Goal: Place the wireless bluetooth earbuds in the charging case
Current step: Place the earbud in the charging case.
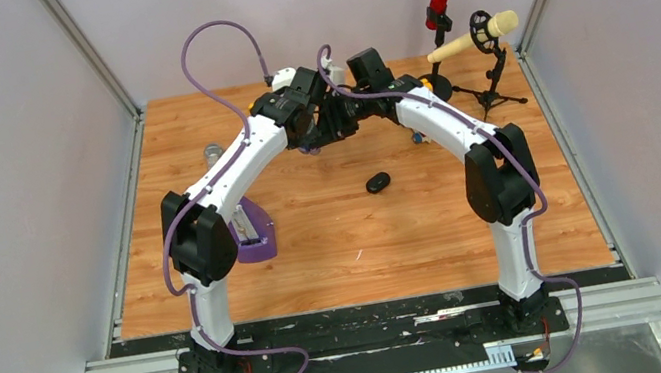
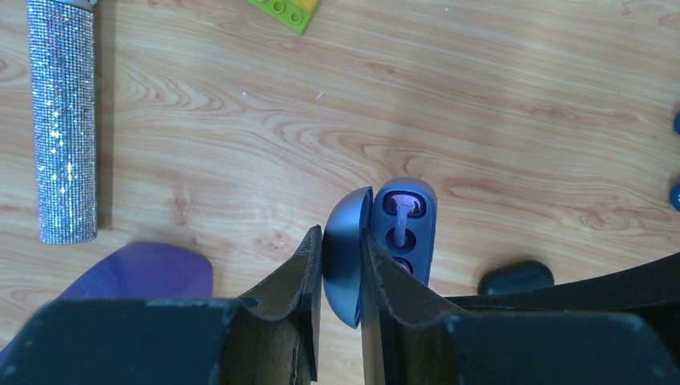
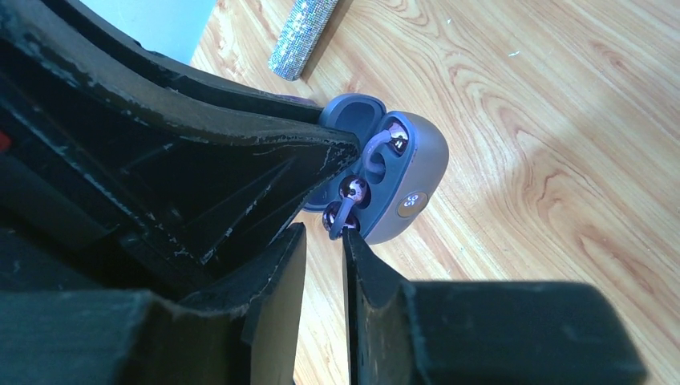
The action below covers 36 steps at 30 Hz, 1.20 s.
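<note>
My left gripper [image 2: 341, 233] is shut on the open lid [image 2: 346, 257] of a blue-purple charging case [image 3: 417, 172], holding it above the wooden table. Two purple earbuds lie in the case's wells: one [image 3: 383, 148] at each end, the lower one's loop sticking out. My right gripper [image 3: 325, 231] sits just in front of that lower earbud. Its jaws stand a little apart with only wood showing between them. In the top view both grippers [image 1: 328, 124] meet at the table's far middle.
A black pebble-shaped case [image 1: 377, 182] lies mid-table, also in the left wrist view [image 2: 516, 277]. A glittery cylinder [image 2: 62, 120] and a purple object [image 1: 253, 232] lie to the left. Two microphones on stands [image 1: 474, 36] are at the back right. A green-yellow brick [image 2: 285, 11] lies farther off.
</note>
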Motion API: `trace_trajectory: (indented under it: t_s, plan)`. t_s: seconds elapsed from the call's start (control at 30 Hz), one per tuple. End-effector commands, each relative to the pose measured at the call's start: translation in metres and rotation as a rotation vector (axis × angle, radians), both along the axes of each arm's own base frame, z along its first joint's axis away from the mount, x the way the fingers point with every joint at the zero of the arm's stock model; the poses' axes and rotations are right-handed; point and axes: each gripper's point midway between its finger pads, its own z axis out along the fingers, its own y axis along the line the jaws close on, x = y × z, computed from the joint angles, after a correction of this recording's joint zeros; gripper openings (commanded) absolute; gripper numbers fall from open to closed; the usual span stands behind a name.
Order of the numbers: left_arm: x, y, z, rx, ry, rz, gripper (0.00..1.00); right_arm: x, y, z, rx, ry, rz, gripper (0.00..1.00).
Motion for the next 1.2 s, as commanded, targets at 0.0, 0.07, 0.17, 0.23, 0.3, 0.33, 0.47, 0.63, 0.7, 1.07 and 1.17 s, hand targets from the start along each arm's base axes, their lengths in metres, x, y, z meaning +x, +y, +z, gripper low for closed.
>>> trace_trajectory:
  t_s: [0.0,0.07,0.17,0.23,0.3,0.33,0.47,0.63,0.7,1.07,1.17]
  plan:
    - [0.006,-0.006,0.030,-0.037,-0.082,0.004,0.00,-0.004,0.001,0.036,0.050,-0.132,0.047,0.26]
    - [0.006,-0.006,0.029,-0.037,-0.081,0.004,0.00,-0.004,0.000,0.035,0.043,-0.149,0.050,0.27]
    - [0.006,-0.006,0.028,-0.035,-0.077,0.003,0.00,-0.007,0.000,0.035,0.050,-0.160,0.066,0.27]
    - [0.006,-0.007,0.027,-0.035,-0.073,0.001,0.00,-0.009,0.000,0.038,0.063,-0.178,0.080,0.27]
    - [0.007,-0.008,0.025,-0.036,-0.070,0.000,0.00,-0.012,0.000,0.043,0.080,-0.198,0.091,0.28]
    - [0.007,-0.008,0.025,-0.036,-0.070,-0.001,0.00,-0.012,0.001,0.045,0.086,-0.205,0.094,0.28]
    - [0.007,-0.009,0.024,-0.037,-0.067,-0.002,0.00,-0.011,0.001,0.048,0.087,-0.237,0.093,0.29]
    - [0.007,-0.009,0.024,-0.038,-0.066,-0.003,0.00,-0.005,-0.002,0.038,0.048,-0.266,0.078,0.28]
    - [0.007,-0.009,0.024,-0.038,-0.068,-0.004,0.00,-0.004,-0.003,0.035,0.039,-0.276,0.077,0.25]
    - [0.006,-0.009,0.025,-0.034,-0.071,-0.006,0.00,-0.011,-0.010,0.045,0.073,-0.276,0.100,0.15]
    - [0.006,-0.009,0.025,-0.034,-0.071,-0.007,0.00,-0.010,-0.013,0.049,0.079,-0.278,0.095,0.16]
